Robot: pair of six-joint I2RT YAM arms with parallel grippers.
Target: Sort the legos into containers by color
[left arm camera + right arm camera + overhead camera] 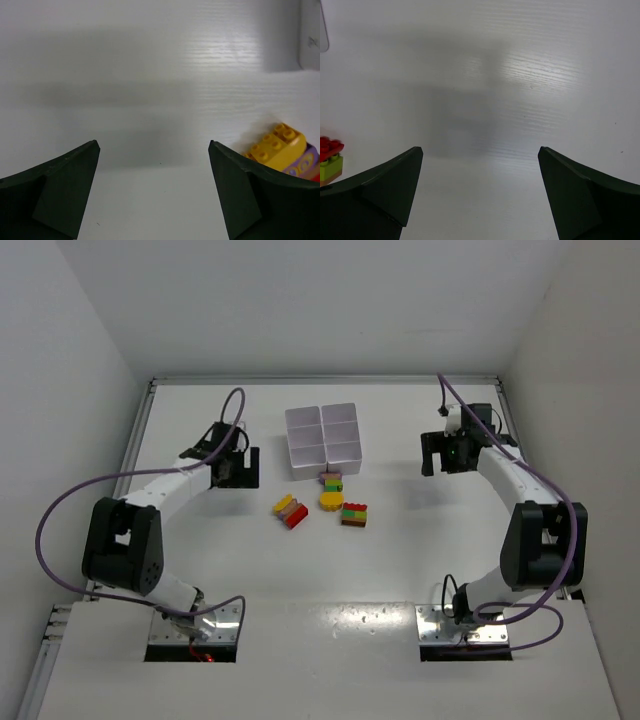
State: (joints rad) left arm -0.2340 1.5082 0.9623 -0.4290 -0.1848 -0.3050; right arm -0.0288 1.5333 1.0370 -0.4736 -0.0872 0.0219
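Observation:
The containers are a white six-compartment tray at the table's middle back, and nothing shows in its compartments. In front of it lie the legos: a yellow, red and purple clump, a purple and green clump, a round yellow piece and a red, green and brown clump. My left gripper hangs open left of the tray, over bare table. Its wrist view shows the yellow-topped clump just beyond the right finger. My right gripper stands open right of the tray. A red and lime clump sits at that view's left edge.
White walls close the table in at the back and on both sides. A purple cable loops from each arm. One corner of the tray shows at the upper right of the left wrist view, and another corner of the tray at the upper left of the right wrist view.

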